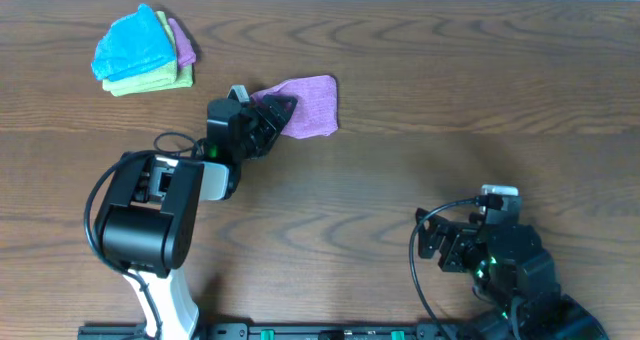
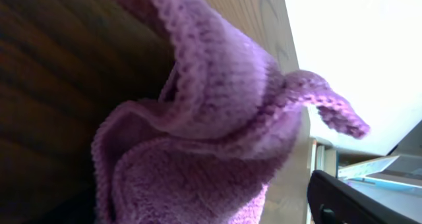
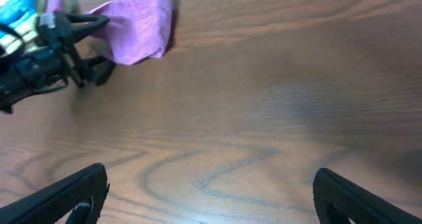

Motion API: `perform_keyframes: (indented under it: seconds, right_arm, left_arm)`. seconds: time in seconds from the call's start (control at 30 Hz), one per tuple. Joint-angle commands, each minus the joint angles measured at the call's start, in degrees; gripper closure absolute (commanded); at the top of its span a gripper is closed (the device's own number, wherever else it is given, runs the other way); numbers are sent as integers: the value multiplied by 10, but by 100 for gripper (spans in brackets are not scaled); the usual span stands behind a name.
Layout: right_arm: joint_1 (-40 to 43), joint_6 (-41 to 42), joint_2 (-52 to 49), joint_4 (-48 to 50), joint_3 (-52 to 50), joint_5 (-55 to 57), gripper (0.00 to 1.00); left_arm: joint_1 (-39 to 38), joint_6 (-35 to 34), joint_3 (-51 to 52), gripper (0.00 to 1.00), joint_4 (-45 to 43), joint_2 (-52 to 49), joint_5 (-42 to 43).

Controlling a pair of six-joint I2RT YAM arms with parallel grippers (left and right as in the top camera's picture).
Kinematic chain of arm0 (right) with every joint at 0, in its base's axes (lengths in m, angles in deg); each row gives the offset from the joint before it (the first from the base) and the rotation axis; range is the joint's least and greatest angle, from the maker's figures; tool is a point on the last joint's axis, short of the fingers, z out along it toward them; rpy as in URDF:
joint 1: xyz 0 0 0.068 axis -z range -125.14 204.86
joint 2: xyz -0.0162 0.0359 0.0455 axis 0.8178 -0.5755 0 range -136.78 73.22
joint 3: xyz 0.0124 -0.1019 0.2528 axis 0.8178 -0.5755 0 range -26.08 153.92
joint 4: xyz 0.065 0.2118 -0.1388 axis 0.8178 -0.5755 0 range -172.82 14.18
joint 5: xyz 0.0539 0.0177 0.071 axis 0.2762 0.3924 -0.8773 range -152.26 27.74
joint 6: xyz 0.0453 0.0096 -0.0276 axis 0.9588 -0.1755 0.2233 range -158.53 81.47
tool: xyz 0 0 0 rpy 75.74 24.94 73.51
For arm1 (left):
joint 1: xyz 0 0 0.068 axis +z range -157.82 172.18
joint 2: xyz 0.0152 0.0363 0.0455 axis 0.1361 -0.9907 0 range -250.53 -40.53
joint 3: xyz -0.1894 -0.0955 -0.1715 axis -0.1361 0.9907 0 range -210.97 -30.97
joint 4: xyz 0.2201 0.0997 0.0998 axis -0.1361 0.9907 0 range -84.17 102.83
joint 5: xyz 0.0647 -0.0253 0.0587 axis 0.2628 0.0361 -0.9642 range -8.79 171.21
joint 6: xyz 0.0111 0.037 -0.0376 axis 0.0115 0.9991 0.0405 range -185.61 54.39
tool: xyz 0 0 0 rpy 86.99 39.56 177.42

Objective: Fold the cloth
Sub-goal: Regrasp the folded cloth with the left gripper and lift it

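The lilac cloth lies bunched and partly folded on the wooden table, back of centre. It also shows in the right wrist view and fills the left wrist view with raised folds. My left gripper is at the cloth's left edge with its fingers spread on either side of the edge. One dark finger shows apart from the cloth in the left wrist view, so the gripper looks open. My right gripper is open and empty over bare table at the front right, far from the cloth; it shows in its own wrist view.
A stack of folded cloths, bright blue on yellow-green with a purple piece beside it, sits at the back left. It also shows at the edge of the right wrist view. The left arm's base stands at the front left.
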Motion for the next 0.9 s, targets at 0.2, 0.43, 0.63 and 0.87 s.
perform_keyframes:
  seconds: [0.2, 0.43, 0.63, 0.87]
  right_arm:
    - [2, 7, 1, 0, -4, -50, 1]
    - [2, 7, 1, 0, -4, -84, 1]
    - [2, 7, 1, -3, -4, -104, 1]
    - [2, 7, 1, -10, -4, -104, 1]
  left_arm:
    - [-23, 61, -29, 21, 39, -137, -40]
    - [-38, 116, -111, 67, 31, -217, -22]
    - [-37, 150, -140, 94, 20, -244, 10]
    - [-17, 153, -155, 94, -75, -238, 118]
